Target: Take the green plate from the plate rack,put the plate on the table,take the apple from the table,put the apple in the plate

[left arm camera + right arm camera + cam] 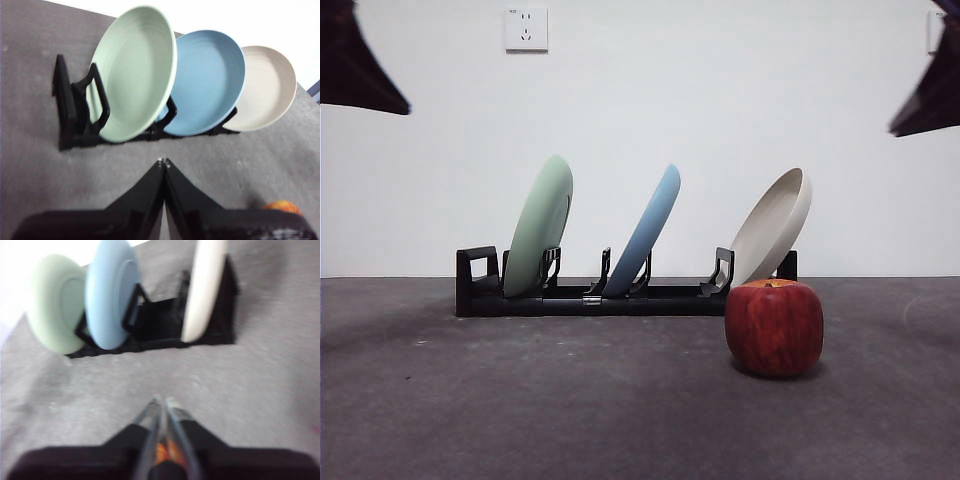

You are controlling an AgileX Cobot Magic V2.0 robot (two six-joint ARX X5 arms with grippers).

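The green plate (538, 225) stands tilted in the left slot of the black plate rack (650, 298), next to a light blue plate (645, 228) and a beige plate (772, 226). The red apple (774, 327) sits on the dark grey table (520, 400) in front of the rack's right end. My left gripper (163, 162) is shut and empty, held above the table in front of the green plate (134, 72). My right gripper (161, 402) is shut and empty, held above the table near the rack (160, 320); a bit of the apple (164, 452) shows behind its jaws.
A white wall with a socket (526, 29) stands behind the rack. Both arms show only as dark tips at the top corners (360, 70) (930, 100) of the front view. The apple's edge (282, 206) shows low in the left wrist view.
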